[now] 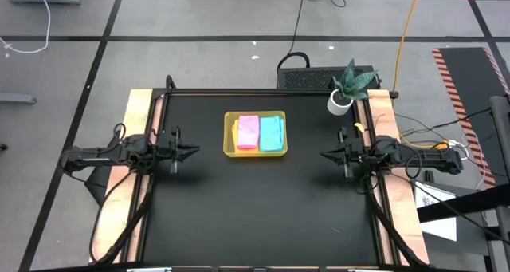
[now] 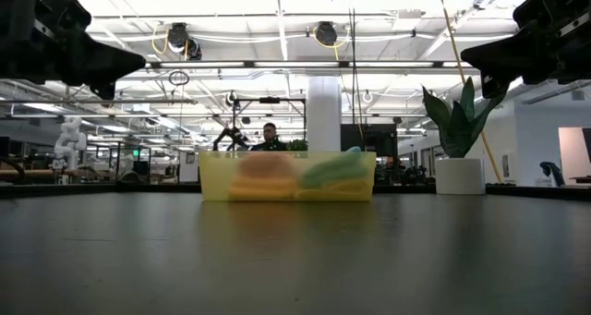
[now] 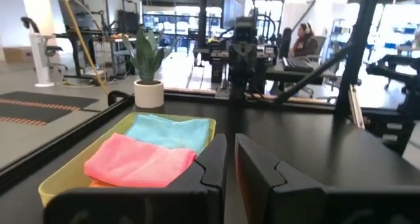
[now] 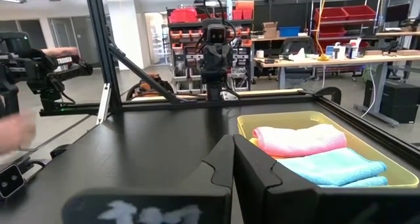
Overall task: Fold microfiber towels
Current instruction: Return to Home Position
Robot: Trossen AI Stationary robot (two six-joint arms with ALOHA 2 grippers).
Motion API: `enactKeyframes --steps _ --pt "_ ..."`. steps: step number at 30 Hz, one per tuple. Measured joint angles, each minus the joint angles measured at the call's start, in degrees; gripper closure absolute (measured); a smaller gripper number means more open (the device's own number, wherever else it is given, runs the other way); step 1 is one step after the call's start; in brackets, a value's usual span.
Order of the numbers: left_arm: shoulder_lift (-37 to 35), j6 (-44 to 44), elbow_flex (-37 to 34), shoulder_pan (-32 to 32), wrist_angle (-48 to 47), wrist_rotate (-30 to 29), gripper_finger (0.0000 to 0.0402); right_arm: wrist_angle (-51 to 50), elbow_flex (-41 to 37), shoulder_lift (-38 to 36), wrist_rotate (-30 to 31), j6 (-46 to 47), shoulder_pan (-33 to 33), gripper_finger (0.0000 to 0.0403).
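Note:
A yellow-green tray point(image 1: 226, 135) stands on the black table, a little past its middle. In it lie folded microfiber towels: a pink one point(image 1: 249, 131) beside a sky blue one point(image 1: 272, 133), with orange cloth point(image 3: 98, 182) showing under the pink. My left gripper point(image 1: 194, 151) hangs level above the table's left side, shut, pointing toward the tray with nothing between its fingers. My right gripper point(image 1: 325, 154) hangs level at the right side, shut and empty too. Both stay well short of the tray point(image 2: 286, 176).
A potted plant point(image 1: 348, 87) in a white pot stands at the table's far right corner. A dark box point(image 1: 307, 77) sits behind the far edge. Wooden strips point(image 1: 135, 120) run along the left and right edges. A person point(image 2: 269, 138) sits in the room beyond.

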Motion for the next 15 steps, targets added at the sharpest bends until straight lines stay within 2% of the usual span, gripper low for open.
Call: enactKeyframes --steps 15 --pt "0.96 -0.55 -0.09 -0.10 2.63 -0.88 0.0366 -0.02 0.00 0.02 -0.01 0.00 0.00 0.0403"
